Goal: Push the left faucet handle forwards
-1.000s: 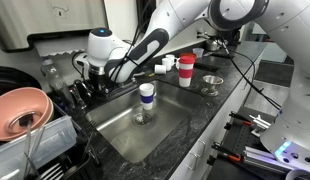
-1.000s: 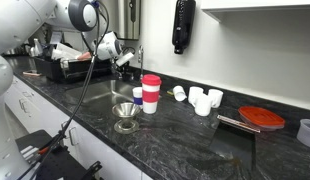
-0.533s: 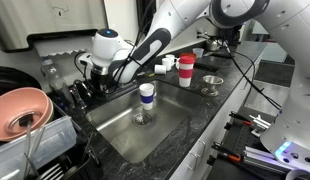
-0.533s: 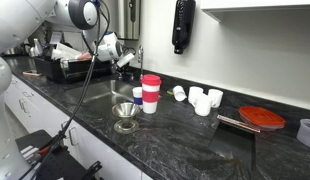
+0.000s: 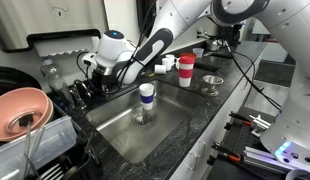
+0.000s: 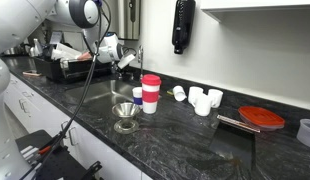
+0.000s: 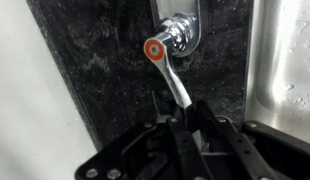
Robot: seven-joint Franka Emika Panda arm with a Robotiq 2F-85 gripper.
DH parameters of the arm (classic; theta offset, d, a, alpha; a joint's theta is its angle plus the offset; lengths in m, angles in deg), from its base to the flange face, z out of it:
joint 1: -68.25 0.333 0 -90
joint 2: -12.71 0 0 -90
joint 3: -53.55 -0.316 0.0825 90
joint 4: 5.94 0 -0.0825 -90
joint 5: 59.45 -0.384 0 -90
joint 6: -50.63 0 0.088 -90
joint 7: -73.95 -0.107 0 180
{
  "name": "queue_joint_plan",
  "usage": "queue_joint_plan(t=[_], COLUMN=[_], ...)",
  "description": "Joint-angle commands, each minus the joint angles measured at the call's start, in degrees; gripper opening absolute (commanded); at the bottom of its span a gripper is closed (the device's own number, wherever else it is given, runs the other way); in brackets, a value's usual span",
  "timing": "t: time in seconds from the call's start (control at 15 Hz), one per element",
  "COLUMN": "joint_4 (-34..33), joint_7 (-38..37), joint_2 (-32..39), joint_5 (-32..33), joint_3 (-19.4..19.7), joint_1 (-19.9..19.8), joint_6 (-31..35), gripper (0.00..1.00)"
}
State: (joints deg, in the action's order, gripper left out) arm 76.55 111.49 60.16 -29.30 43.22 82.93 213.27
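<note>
The left faucet handle [image 7: 173, 78] stands on the dark stone counter just behind the steel sink [image 7: 285, 60], at its back rim. In the wrist view its thin lever runs from the chrome base, past a round cap with a red ring, down into the gripper [image 7: 188, 112]. The dark fingers [image 7: 209, 124] lie against the lever on both sides, so the hand seems clamped on it. In an exterior view the gripper [image 5: 91, 68] is at the back rim of the sink [image 5: 167, 126], and a blue-and-white cup [image 5: 146, 95] stands inside the basin.
</note>
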Motion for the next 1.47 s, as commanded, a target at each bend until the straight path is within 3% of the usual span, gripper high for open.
queue_joint_plan(t=[0.0, 0.47, 1.4], joint_4=[7.08, 10.01, 15.85], joint_7=[1.99, 3.59, 3.64], joint_2=[-3.86, -5.12, -8.99], joint_5=[-2.04, -1.92, -1.02], joint_3=[-2.0, -2.2, 1.0], joint_1=[-1.72, -2.78, -1.95], joint_6=[0.97, 3.59, 5.18], gripper=[0.05, 0.05, 0.05])
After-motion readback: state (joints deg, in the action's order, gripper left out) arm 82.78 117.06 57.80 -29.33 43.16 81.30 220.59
